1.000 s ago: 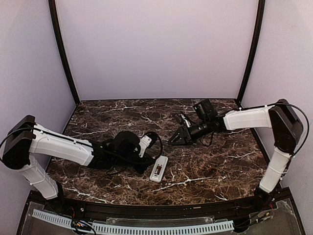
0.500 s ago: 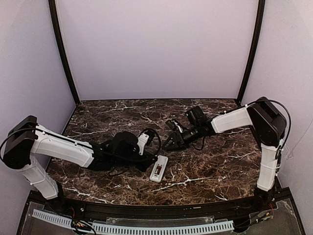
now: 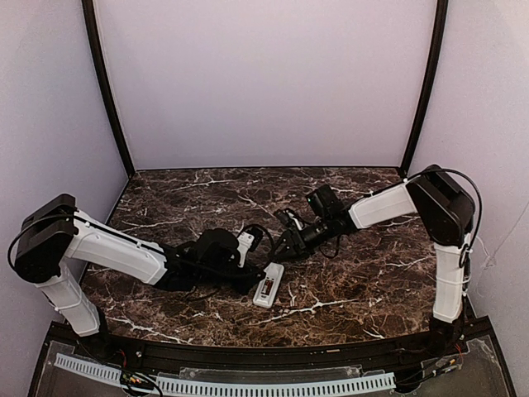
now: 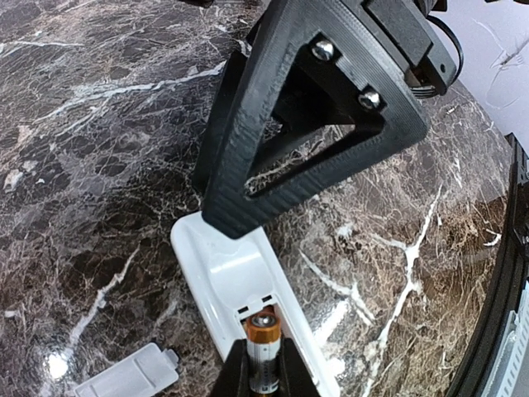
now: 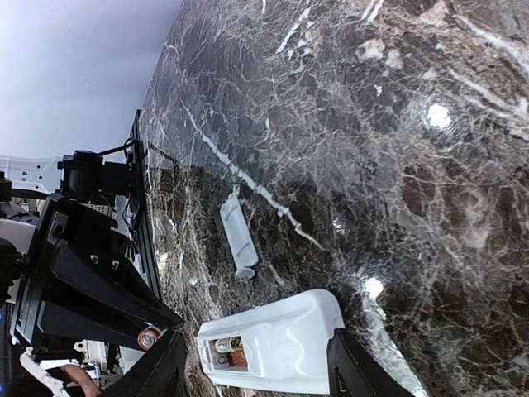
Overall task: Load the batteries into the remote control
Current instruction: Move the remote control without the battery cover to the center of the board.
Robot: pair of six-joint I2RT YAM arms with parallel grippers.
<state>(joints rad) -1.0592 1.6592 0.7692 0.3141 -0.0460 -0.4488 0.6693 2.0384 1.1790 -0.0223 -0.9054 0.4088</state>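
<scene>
The white remote control (image 3: 268,285) lies back-up on the marble table, its compartment open, with one battery (image 5: 225,347) inside. It shows in the left wrist view (image 4: 219,269) and the right wrist view (image 5: 285,343). My left gripper (image 4: 264,374) is shut on a second battery (image 4: 264,351), copper end just over the compartment's edge; this battery also shows in the right wrist view (image 5: 149,337). My right gripper (image 5: 256,368) is open, its fingers (image 4: 306,124) straddling the remote's far end. In the top view the left gripper (image 3: 250,279) and right gripper (image 3: 283,246) flank the remote.
The small flat white cover piece (image 5: 238,236) lies loose on the table beside the remote; it also shows in the left wrist view (image 4: 128,378). The black table rim (image 4: 504,314) runs close by at the near edge.
My right gripper has moved left and down to the remote's far end. My left gripper has shifted slightly towards the remote. The remote has stayed in place.
</scene>
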